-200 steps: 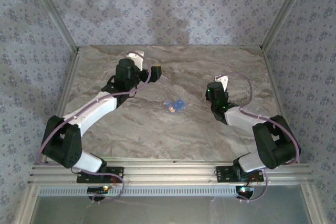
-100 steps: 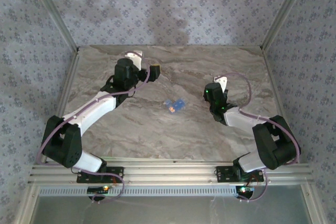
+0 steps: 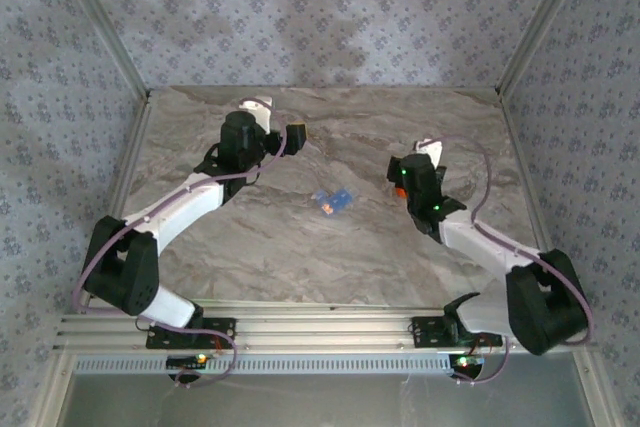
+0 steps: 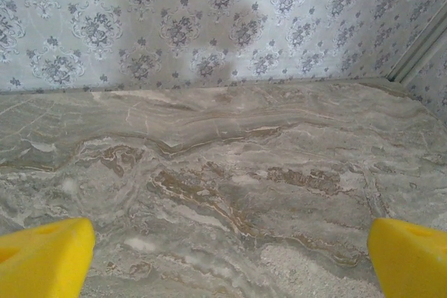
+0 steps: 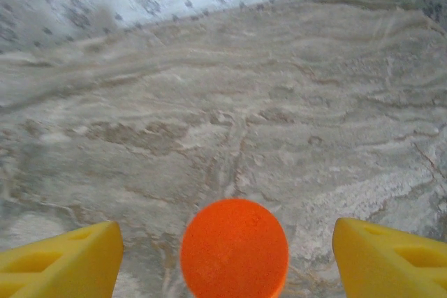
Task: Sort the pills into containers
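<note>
Pill box (image 3: 333, 199) lies on table (image 3: 300, 267) between left gripper (image 3: 297, 136), spread wide and empty, and right gripper (image 3: 398, 187), spread loose around orange bottle (image 5: 234, 246); touches neither

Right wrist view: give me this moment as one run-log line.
left fingers: open, empty | right fingers: open, round orange object between, gaps both sides | blue pill box: mid-table, untouched

Orange round obj (image 5: 234, 246) is running off btm edge in right wrist view. Pill box (image 3: 333, 199) is showing too small from top cam; compartments and pills unreadable.
</note>
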{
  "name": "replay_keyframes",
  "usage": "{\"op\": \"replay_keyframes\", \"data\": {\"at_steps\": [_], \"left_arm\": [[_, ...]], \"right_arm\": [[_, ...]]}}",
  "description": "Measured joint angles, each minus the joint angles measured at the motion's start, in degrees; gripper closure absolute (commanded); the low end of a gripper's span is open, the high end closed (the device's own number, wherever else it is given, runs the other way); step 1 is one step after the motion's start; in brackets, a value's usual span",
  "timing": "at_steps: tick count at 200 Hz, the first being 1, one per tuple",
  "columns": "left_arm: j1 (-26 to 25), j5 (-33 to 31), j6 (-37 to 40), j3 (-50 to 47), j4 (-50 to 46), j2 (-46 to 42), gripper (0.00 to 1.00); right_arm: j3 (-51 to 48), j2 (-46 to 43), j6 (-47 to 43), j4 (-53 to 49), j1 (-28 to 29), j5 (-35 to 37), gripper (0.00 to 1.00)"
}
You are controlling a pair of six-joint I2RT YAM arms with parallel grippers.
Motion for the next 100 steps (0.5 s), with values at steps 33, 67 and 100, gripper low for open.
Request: {"op": "replay_keyframes", "data": {"at_steps": [33, 67, 100], "left_arm": [[0.15, 0.2, -0.5, 0.0, -0.02, 0.11, 0.0], [1.38, 1.14, -1.33, 0.02, -0.15, 0.68, 0.0], [2.64, 1.84, -1.92, 0.07, -0.83, 1.79, 0.0]], "right_arm": [[11.23, -1.53, -1.38, -7.96, -0.57, -10.45, 0.18], [23.71, 2.32, -1.75, -16.41, -0.35, -24.63, 0.18], [29.2, 8.55, -0.92, -23.8, 1.31, -34.18, 0.18]]}}
